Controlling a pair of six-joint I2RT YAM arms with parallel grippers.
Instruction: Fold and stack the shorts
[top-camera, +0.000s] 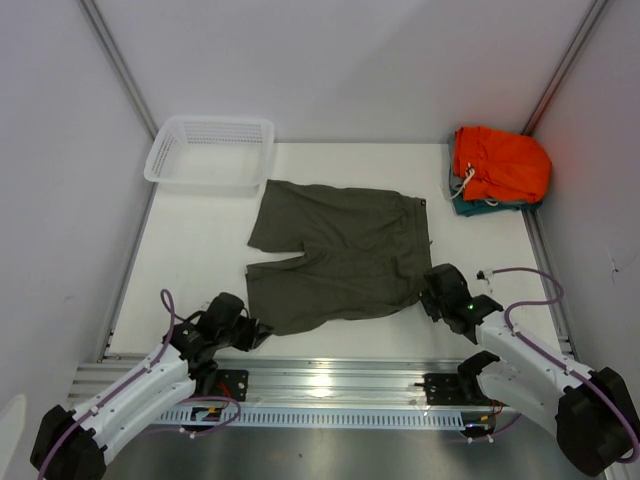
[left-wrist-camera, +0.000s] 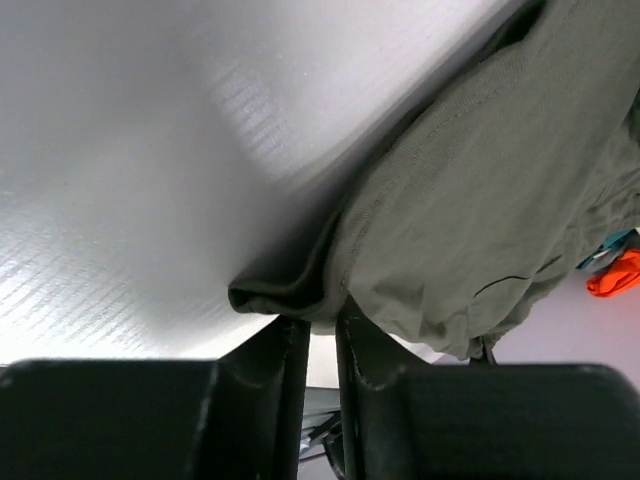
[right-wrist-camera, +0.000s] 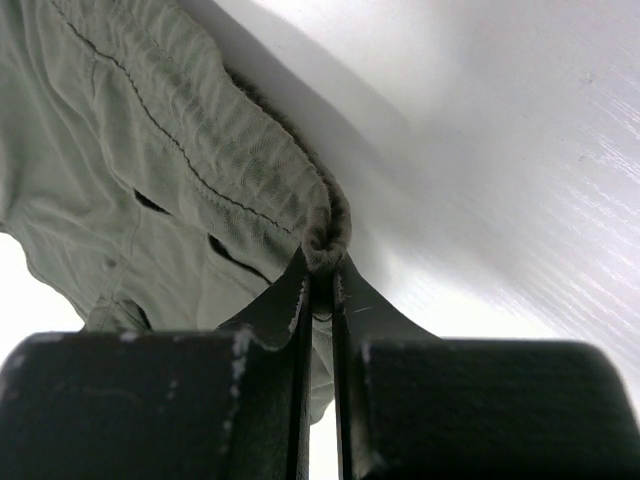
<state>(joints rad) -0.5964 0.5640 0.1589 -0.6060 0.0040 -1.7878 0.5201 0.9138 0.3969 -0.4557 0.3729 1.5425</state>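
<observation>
Shorts (top-camera: 340, 255): olive, spread flat mid-bench, waistband toward the right edge, both legs toward the left edge.

Left gripper (left-wrist-camera: 318, 318): at the near-left hem corner of the near leg, jaws drawn to a narrow slit with the folded hem pinched at the tips.

Right gripper (right-wrist-camera: 320, 275): clamped tight on the gathered waistband at its near-right corner.

Bench (top-camera: 190, 270): basket (top-camera: 165, 165) at the far-left corner. Orange shorts (top-camera: 505, 160) lie on a teal garment (top-camera: 465, 208) at the far-right corner.

Step in hand, as I judge it: first fold, near edge held at both ends.

Next move calls for lifting both corners together, level, and carrying the near edge over to the far edge. Uneven lift would skew the fold.
</observation>
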